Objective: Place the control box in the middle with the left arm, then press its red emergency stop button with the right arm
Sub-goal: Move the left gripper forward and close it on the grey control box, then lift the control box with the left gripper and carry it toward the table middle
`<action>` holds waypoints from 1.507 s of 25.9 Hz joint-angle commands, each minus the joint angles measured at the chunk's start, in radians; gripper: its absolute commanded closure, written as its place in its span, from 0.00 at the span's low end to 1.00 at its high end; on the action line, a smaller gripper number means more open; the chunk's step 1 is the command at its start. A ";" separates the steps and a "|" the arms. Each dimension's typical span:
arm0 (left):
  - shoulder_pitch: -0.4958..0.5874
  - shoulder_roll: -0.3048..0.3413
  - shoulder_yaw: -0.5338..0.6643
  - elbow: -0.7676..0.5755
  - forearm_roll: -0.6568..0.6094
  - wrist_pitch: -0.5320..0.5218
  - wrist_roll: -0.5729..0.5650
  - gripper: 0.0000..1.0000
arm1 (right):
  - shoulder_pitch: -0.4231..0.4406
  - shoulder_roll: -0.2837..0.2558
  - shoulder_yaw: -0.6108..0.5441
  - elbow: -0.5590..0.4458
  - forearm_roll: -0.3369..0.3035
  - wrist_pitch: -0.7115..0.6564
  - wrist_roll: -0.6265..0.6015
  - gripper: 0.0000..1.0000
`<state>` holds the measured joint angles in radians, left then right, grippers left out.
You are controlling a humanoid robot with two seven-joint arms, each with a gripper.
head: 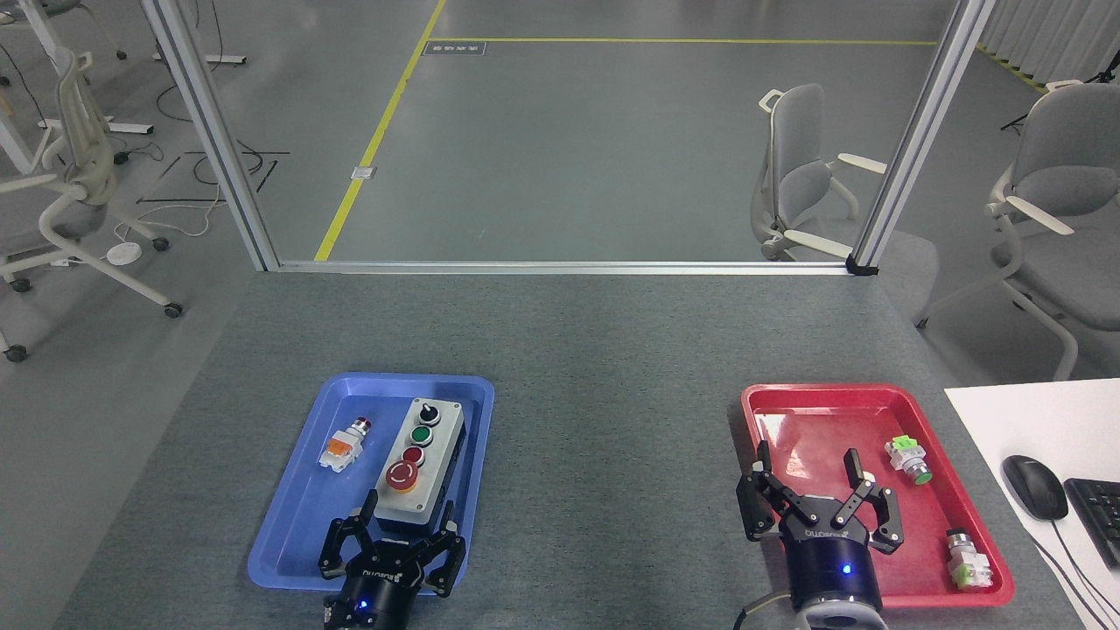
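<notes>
We count 2 trays on the grey bench [569, 350]: 1 blue tray [289, 534] on our left, 1 red tray [884, 407] on our right. The blue tray holds 1 control box [418, 468] and 1 small loose push-button part with an orange body [342, 447]. The red tray holds 2 loose push-button parts, one green-capped [906, 461], one with a metal cap and green base [968, 560].

The control box is oblong, light grey on top with a black base, lying in the right half of the blue tray with its length running away from us. Along its top we see 4 controls in a row: black knob farthest, then green button, small red button, and nearest us the red emergency stop button [402, 475], large and round with white arrow marks and a yellow ring under it.

Our left end effector [405, 529] sits at the near end of the box, fingers spread apart, 1 on each side of the box's near corners; we cannot tell whether they touch it. Its wrist is cut off by the bottom edge. Our right end effector [809, 477] hangs over the red tray's near-left part, fingers wide apart, holding nothing. At far right, a mouse [1034, 486] and a keyboard [1098, 516], cut off by the frame, lie on a white surface.
</notes>
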<state>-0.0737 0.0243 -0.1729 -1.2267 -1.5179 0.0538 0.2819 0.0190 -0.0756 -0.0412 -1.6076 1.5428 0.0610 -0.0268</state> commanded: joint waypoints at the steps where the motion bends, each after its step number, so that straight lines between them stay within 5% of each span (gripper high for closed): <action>1: -0.040 0.003 0.000 0.056 -0.001 0.005 0.002 0.01 | 0.009 0.003 0.004 0.000 0.014 0.014 -0.004 0.02; 29: -0.222 -0.004 0.001 0.351 0.018 -0.006 0.014 0.02 | 0.032 -0.006 0.018 0.028 0.008 0.031 -0.005 0.02; 31: -0.236 -0.004 0.001 0.375 0.018 -0.006 0.006 0.11 | 0.032 -0.001 0.018 0.029 0.008 0.031 -0.004 0.02; 33: -0.247 -0.004 0.000 0.395 0.016 -0.009 0.006 0.30 | 0.032 0.000 0.018 0.029 0.008 0.031 -0.004 0.02; 37: -0.247 0.005 0.000 0.394 0.013 -0.043 0.006 0.99 | 0.029 0.002 0.024 0.029 0.006 0.029 -0.001 0.02; 39: -0.250 0.008 0.001 0.391 0.016 -0.054 0.008 1.00 | 0.025 0.002 0.029 0.029 0.006 0.029 -0.001 0.02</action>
<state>-0.3198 0.0271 -0.1730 -0.8350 -1.5028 0.0199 0.2913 0.0485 -0.0742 -0.0169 -1.5786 1.5495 0.0898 -0.0302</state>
